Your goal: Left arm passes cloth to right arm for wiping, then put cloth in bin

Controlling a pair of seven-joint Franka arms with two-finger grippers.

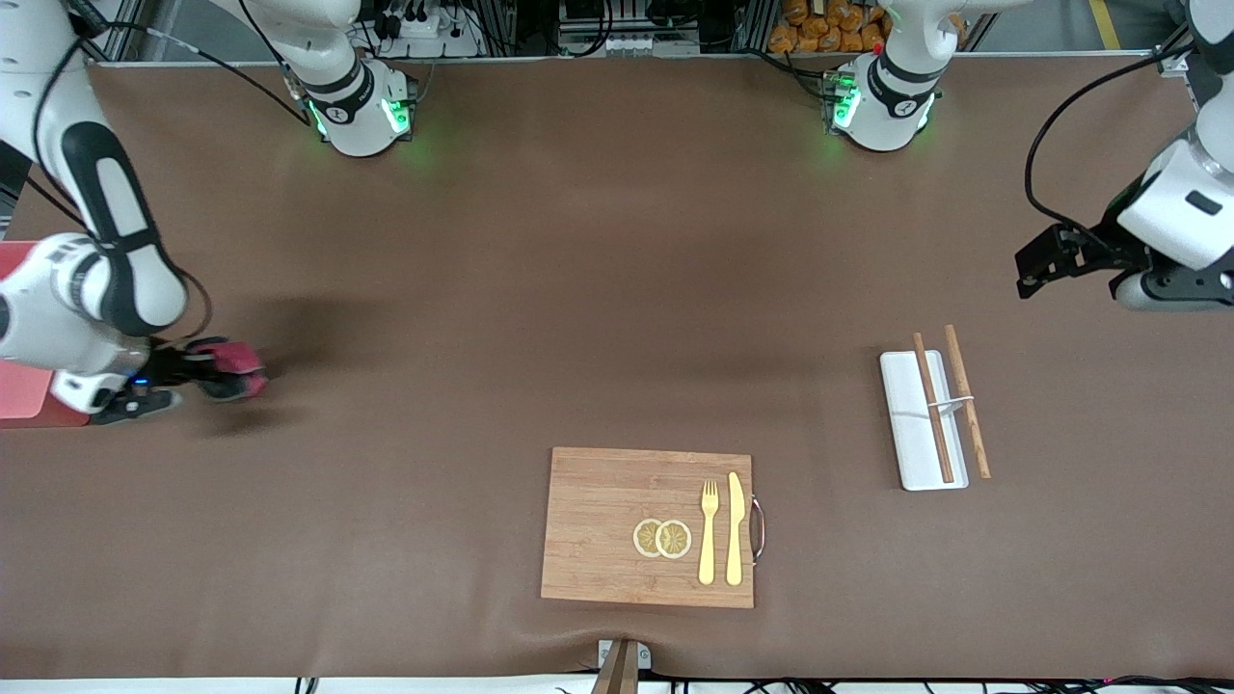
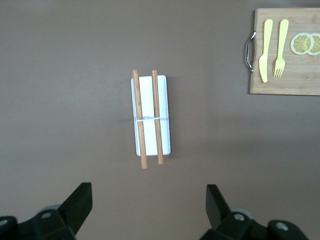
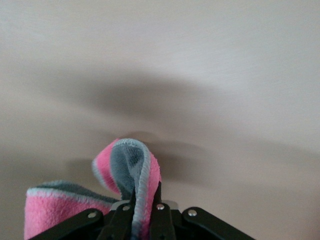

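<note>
Nearest the front camera, at about 6 o'clock on the table, lies a wooden cutting board. On it rest two lemon slices, a yellow fork and a yellow knife, with a metal handle on the board's edge toward the left arm's end.

Farther from the camera, at about 4 o'clock, sits a white tray with a pair of brown chopsticks laid along it; one stick lies on the tray, the other along its edge. The left wrist view looks straight down on this tray and the chopsticks.

At about 9 o'clock the right gripper is low over the table, its fingers clamped together on the cloth. In the right wrist view the pink and grey cloth folds up from between the closed fingers. Just beside the right arm's wrist, at the table's edge at that same end, a corner of the salmon-pink bin shows; the cloth is outside it.

At about 3 o'clock the left gripper hangs in the air over the tray's end of the table, and the left arm waits. Its fingers stand wide apart with nothing between them.
</note>
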